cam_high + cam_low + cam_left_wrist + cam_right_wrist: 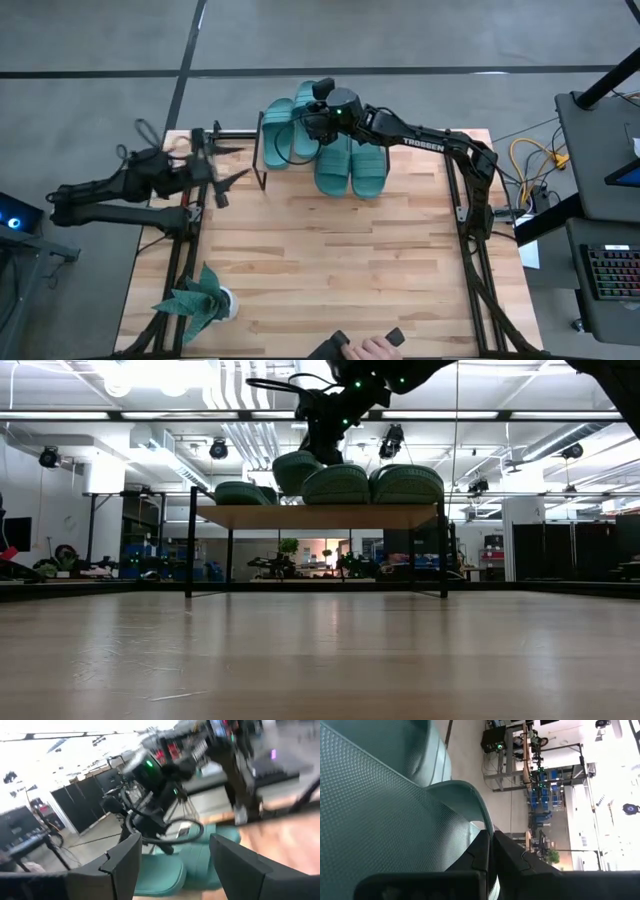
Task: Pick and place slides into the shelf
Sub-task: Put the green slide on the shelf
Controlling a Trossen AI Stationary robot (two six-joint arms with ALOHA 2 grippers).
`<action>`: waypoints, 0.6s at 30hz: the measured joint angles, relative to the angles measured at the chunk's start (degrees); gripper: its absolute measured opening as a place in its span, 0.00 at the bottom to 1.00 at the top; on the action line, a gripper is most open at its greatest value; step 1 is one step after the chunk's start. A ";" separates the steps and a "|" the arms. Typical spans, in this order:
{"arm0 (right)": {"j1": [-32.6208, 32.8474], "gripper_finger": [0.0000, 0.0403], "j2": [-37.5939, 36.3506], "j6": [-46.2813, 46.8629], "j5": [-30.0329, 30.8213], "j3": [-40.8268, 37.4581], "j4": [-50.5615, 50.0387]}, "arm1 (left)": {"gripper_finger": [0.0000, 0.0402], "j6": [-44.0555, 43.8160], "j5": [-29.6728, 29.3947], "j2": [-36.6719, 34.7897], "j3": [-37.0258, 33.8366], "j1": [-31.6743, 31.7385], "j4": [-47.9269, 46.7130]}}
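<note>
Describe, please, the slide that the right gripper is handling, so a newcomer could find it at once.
Find the shelf at the table's far edge, with four teal slides on top. The third slide from its left end lies under the right gripper. Unlike its neighbours, it sticks out past the far edge, pinched by the shut fingers.

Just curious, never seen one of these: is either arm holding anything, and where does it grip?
The right gripper pinches a teal slide by its strap edge. The left gripper holds nothing.

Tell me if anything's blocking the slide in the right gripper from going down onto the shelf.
Yes, partly. The right gripper is shut on the strap of a slide above the shelf, and that slide overlaps another slide already lying there. Two more slides fill the right end, so little bare top shows.
</note>
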 joint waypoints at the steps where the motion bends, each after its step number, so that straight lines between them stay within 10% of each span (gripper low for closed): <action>1: 0.00 0.02 -0.07 0.35 0.04 0.00 0.00 | 0.54 2.16 -0.01 1.28 0.00 0.00 0.01; 10: 0.00 0.02 -2.45 3.17 0.11 0.00 0.50 | 0.54 18.71 -2.31 17.18 -0.26 -1.54 4.00; 18: -0.02 0.02 -4.11 5.83 -2.39 0.04 0.10 | 0.54 35.54 -23.32 27.67 -0.14 -8.32 18.55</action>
